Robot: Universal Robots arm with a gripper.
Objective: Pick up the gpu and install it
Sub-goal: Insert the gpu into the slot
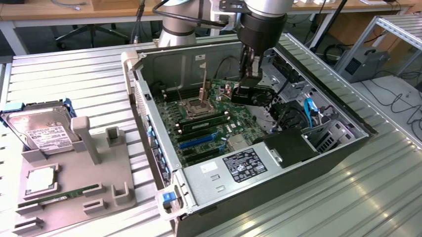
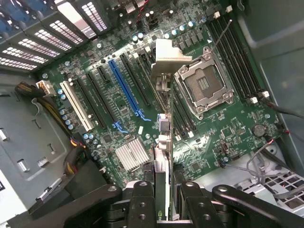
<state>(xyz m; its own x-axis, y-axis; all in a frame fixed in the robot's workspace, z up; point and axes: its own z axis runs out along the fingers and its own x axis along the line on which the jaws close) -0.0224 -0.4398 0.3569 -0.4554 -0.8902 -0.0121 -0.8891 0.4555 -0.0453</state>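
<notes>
- The black 2-fingered gripper [image 2: 164, 194] was pinching the gpu [image 2: 164, 128], a thin dark expansion card with a silver metal bracket at the end away from the fingers. Its pads pressed on the card's 2 flat faces.
- Gripping the faces left the card's long edges free, which was probably meant to keep its connector edge clear for a slot.
- The gpu was inside the open black and silver computer case [image 1: 142, 98], over the green motherboard [image 2: 223, 137]. The wrist view saw it edge-on.
- From that view it ran between the long black expansion slots and the square silver CPU socket [image 2: 204, 88].
- A long blue slot [image 2: 126, 90] and a white slot [image 2: 76, 104] lay to one side of the card, both bare.
- Whether the card's edge touched the board could not be told. By my reading it was not seated, since the fingers gripped it and no slot visibly held it.
- A grey fixture tray [image 1: 79, 163] stood at the exterior view's left of the case. It carried a silver hard drive with a white label [image 1: 39, 131] and a slim green RAM stick [image 1: 59, 196], both well apart from the arm.
</notes>
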